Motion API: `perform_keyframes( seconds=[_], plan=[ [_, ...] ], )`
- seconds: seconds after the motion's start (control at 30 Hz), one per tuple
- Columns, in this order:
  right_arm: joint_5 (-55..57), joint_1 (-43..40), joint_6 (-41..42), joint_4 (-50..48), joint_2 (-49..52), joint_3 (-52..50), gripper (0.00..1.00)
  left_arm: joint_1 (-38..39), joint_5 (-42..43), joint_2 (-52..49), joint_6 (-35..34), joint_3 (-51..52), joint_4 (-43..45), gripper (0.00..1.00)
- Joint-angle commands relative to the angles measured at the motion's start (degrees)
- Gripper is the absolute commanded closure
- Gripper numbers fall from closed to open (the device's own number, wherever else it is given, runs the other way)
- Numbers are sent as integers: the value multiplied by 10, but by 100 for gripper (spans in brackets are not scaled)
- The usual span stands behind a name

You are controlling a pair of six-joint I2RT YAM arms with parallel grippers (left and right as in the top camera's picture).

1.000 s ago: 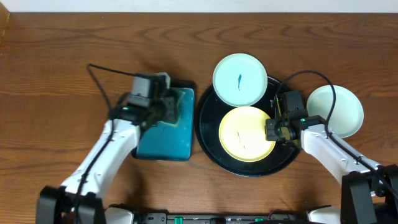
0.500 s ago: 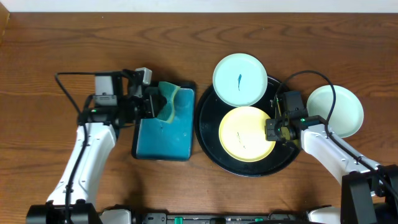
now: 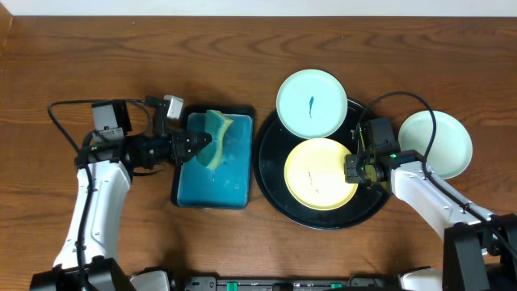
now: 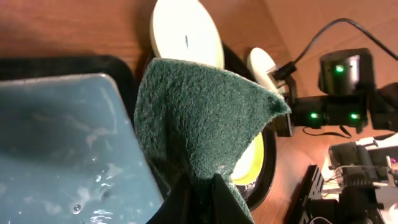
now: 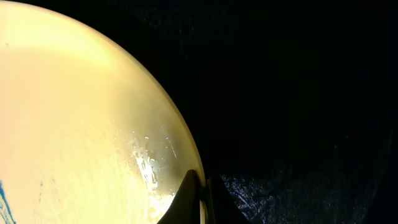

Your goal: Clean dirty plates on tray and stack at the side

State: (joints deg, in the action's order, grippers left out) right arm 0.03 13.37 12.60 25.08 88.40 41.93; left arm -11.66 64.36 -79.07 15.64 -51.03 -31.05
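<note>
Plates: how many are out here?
3. A yellow plate lies in the black tray; a smeared mint plate overlaps its far rim; a second mint plate sits on the table to its right. None looks hidden.

A brown wooden worktop (image 3: 65, 65) with wavy dark grain filled the view under soft, even light. A pale strip (image 3: 323, 6) ran along its far edge.
</note>
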Motion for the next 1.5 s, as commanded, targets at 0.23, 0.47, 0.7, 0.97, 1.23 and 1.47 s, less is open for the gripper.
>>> perform_keyframes(
  seconds=[0.23, 0.47, 0.7, 0.97, 1.23, 1.47],
  plan=[
    [31, 3, 11, 2, -5, -5, 99, -6, 69, 8, 53, 2, 30, 92],
    [31, 3, 11, 2, -5, -5, 99, -6, 71, 8, 2, 2, 88, 93],
    [31, 3, 11, 2, -5, -5, 99, -6, 71, 8, -14, 2, 123, 93],
    [31, 3, 11, 2, -5, -5, 99, -6, 72, 8, -15, 2, 159, 93],
    [31, 3, 11, 2, -5, -5, 99, -6, 72, 8, -68, 2, 205, 93],
    [31, 3, 11, 2, -5, -5, 99, -6, 72, 9, -75, 2, 211, 93]
  ],
)
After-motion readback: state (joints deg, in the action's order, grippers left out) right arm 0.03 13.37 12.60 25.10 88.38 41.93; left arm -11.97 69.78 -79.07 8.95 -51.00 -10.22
